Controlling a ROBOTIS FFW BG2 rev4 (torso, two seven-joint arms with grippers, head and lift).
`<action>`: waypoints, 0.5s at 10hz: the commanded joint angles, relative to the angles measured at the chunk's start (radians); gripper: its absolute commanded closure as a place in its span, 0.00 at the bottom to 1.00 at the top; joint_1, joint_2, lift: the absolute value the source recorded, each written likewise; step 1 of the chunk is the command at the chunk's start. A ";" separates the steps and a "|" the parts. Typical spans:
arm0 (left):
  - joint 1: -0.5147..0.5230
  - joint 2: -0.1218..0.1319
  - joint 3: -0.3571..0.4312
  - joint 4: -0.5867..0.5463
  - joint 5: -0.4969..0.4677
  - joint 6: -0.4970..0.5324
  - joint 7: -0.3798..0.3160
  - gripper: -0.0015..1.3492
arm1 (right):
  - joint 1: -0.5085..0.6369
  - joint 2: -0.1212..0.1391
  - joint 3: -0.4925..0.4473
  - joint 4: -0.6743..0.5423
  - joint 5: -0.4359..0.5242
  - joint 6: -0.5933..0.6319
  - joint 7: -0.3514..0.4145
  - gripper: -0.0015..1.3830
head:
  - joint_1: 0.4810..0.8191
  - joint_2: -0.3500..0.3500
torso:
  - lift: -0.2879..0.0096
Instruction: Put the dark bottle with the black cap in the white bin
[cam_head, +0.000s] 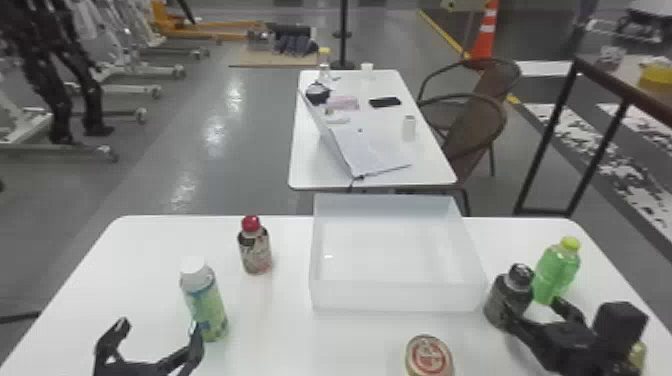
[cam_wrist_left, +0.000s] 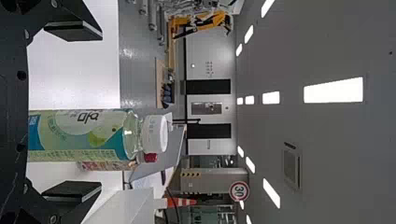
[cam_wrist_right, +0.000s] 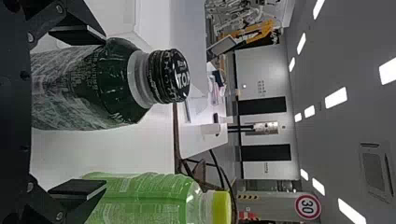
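Observation:
The dark bottle with the black cap (cam_head: 509, 299) stands upright on the table, just right of the white bin (cam_head: 398, 298). My right gripper (cam_head: 534, 307) is open at it, one finger against or very near the bottle's side and the other by the green bottle. In the right wrist view, the dark bottle (cam_wrist_right: 88, 88) lies between the fingers of my right gripper (cam_wrist_right: 78, 112), close to one of them. My left gripper (cam_head: 160, 330) is parked open at the front left, also seen as the left gripper (cam_wrist_left: 72, 111) in its wrist view.
A green bottle with a yellow cap (cam_head: 556, 272) stands right behind the dark one. A round-topped can (cam_head: 429, 356) is in front of the bin. Left of the bin are a red-capped bottle (cam_head: 256, 250) and a white-capped bottle (cam_head: 206, 305), the latter close to my left gripper.

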 joint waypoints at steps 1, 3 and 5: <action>0.000 -0.003 0.007 0.000 -0.002 0.000 -0.007 0.12 | -0.028 0.001 0.006 0.038 0.007 0.000 0.017 0.14 | 0.20 0.50 | 0.63; 0.000 -0.003 0.010 0.000 -0.004 -0.002 -0.009 0.12 | -0.063 0.001 0.019 0.075 0.010 0.000 0.045 0.27 | 0.20 0.50 | 0.63; 0.000 -0.003 0.010 0.002 -0.004 -0.003 -0.009 0.12 | -0.079 0.003 0.024 0.095 0.012 0.000 0.068 0.58 | 0.20 0.50 | 0.63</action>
